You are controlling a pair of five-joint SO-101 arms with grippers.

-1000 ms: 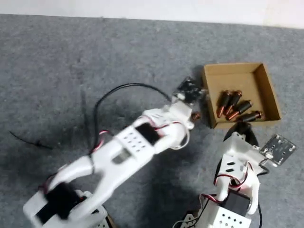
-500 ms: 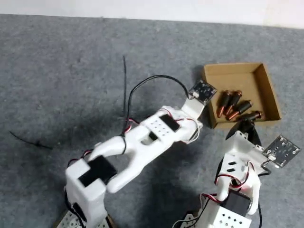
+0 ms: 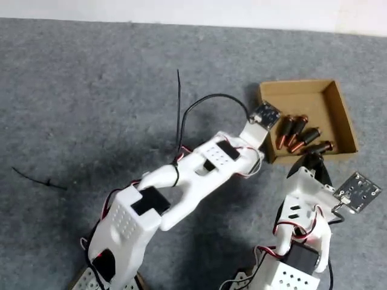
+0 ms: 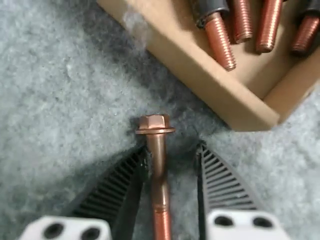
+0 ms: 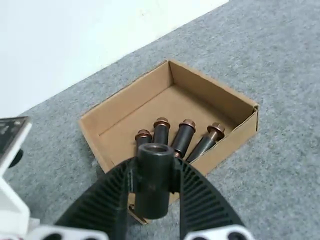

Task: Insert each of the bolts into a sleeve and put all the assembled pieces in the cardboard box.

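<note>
Pickup of a loose bolt looks like the current step. The left gripper (image 4: pixel 172 150) holds its fingers partly open astride a copper-coloured hex-flange bolt (image 4: pixel 157 170) on the grey felt desk (image 4: pixel 60 100), just beside the brown cardboard box (image 4: pixel 200 60). One finger touches the bolt and the other stands clear. The right gripper (image 5: pixel 154 166) has its fingers clamped on an upright black tubular sleeve (image 5: pixel 151 187). Four sleeved bolts (image 5: pixel 182 135) lie in the box. Next, the left fingers probably must close, then aim the bolt at the sleeve's mouth.
</note>
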